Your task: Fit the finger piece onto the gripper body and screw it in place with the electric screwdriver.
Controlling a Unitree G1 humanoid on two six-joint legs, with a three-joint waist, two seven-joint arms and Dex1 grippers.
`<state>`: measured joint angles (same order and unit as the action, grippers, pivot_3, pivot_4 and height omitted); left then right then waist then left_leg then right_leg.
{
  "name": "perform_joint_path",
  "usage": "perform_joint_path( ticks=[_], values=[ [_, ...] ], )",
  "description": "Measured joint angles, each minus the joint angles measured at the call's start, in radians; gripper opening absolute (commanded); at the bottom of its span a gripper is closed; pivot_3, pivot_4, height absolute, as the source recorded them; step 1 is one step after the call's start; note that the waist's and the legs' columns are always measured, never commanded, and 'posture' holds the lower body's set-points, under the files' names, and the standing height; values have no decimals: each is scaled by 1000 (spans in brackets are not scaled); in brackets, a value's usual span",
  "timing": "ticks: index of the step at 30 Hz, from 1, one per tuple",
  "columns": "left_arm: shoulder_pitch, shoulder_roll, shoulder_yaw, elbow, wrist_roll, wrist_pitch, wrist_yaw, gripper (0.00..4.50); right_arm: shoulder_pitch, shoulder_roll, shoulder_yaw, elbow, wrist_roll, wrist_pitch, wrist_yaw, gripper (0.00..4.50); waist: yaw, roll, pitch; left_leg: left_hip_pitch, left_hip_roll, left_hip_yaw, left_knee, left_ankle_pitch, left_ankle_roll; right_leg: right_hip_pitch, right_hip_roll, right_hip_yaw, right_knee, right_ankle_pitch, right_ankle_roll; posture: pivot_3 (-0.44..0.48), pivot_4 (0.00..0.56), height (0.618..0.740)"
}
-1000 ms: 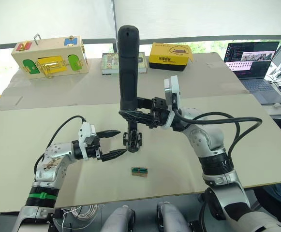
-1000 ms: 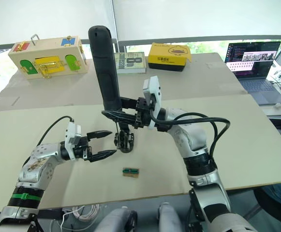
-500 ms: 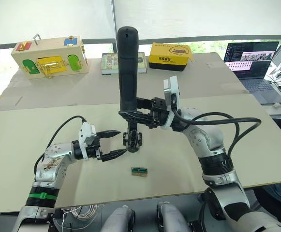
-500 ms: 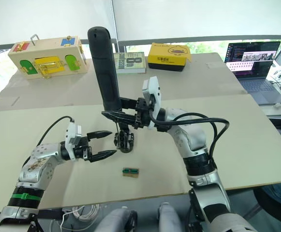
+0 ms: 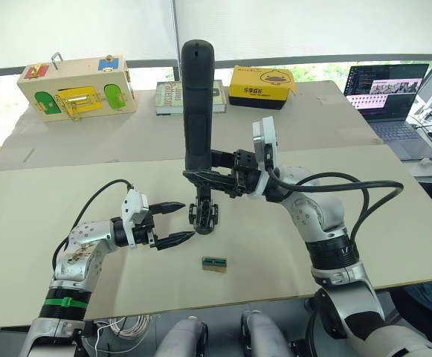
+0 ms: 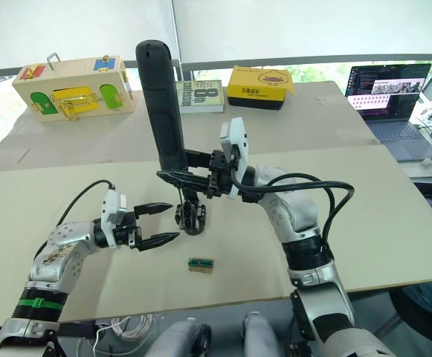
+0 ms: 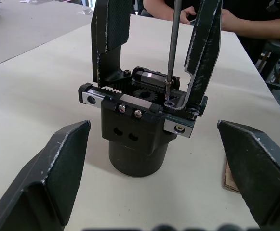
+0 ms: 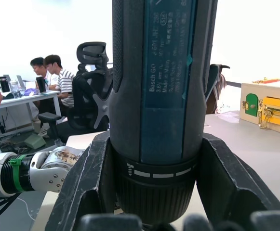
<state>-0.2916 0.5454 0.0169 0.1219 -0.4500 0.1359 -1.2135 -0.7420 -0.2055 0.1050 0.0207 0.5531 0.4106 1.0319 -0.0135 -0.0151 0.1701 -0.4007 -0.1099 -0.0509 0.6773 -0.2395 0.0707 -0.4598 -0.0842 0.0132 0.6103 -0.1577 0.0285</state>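
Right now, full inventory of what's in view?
electric screwdriver: 1, black, upright at table centre, bit down on the gripper body
gripper body: 1, black, under the bit, finger pieces standing on it
green-and-tan piece: 1, near table edge
wooden latch box: 1, tan, far left
book: 1, far centre
yellow box: 1, far centre-right
laptop: 1, far right
left gripper: jaws open, beside the body
right gripper: jaws clamping the screwdriver

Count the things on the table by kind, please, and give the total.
Wooden latch box: 1
Book: 1
Yellow box: 1
Laptop: 1
Small green-and-tan piece: 1
Black gripper body: 1
Total: 6
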Motion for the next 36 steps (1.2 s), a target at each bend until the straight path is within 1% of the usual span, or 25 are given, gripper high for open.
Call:
perform_joint_path(
  ticks=[36],
  values=[
    [13, -3, -1, 3, 19, -5, 0, 4500, 0, 2, 3, 9, -19, -10, 14, 1920, 0, 0, 0, 1, 0, 0, 0, 0, -1, 1, 1, 0, 0, 0, 0, 0, 150, 740]
  ],
)
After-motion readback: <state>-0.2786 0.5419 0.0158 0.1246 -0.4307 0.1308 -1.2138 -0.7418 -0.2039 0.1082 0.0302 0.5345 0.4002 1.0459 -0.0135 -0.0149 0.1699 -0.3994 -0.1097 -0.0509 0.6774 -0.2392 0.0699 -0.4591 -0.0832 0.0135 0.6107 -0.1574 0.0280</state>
